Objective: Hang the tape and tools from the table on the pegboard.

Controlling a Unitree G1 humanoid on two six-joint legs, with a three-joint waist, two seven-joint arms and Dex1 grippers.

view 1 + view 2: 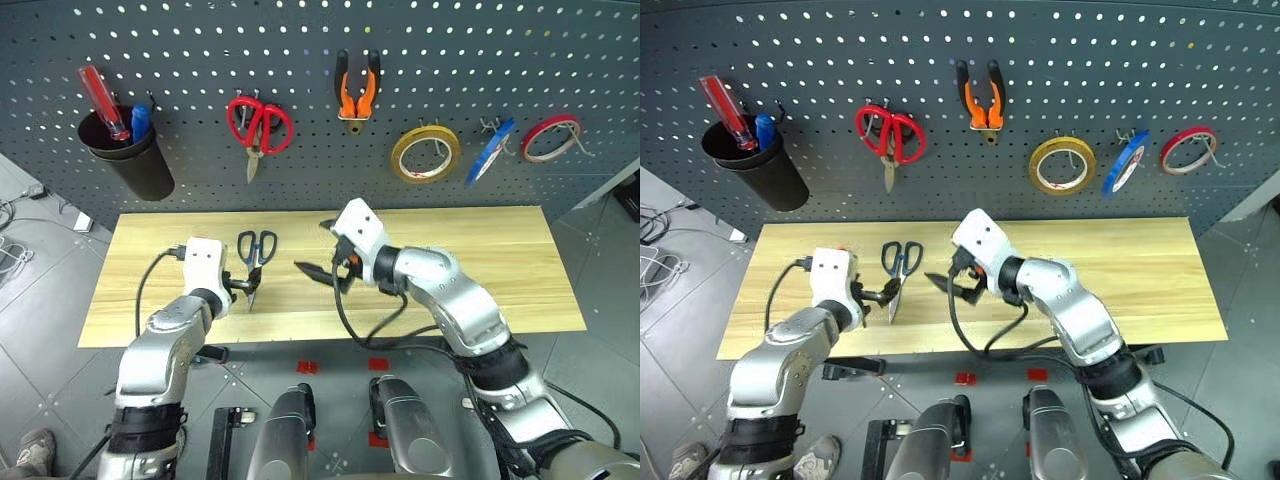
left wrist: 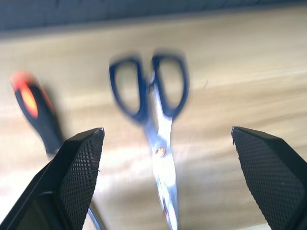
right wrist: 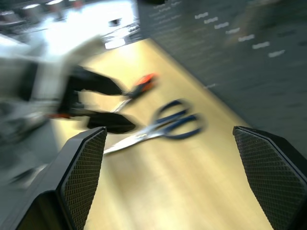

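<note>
On the pegboard point(image 1: 200, 50) hang the orange-handled pliers point(image 1: 357, 92) and the yellowish tape point(image 1: 425, 153). The dark blue-handled scissors point(image 1: 257, 252) lie on the table point(image 1: 480, 262), handles toward the board. My left gripper point(image 1: 243, 288) is open well above their blades, which run between its fingers point(image 2: 79, 167) in the left wrist view. Beside the scissors lies the orange-and-black screwdriver point(image 2: 34, 109). My right gripper point(image 1: 318, 272) is open and holds nothing. It hovers over the table's middle and points toward the scissors point(image 3: 165, 125) and the left gripper.
A black cup point(image 1: 135, 165) on the board's left holds a red-handled screwdriver point(image 1: 103, 100). Red-handled scissors point(image 1: 258, 125), a blue tape roll point(image 1: 490, 150) and a red tape roll point(image 1: 550, 138) also hang there. The table's right half is bare wood.
</note>
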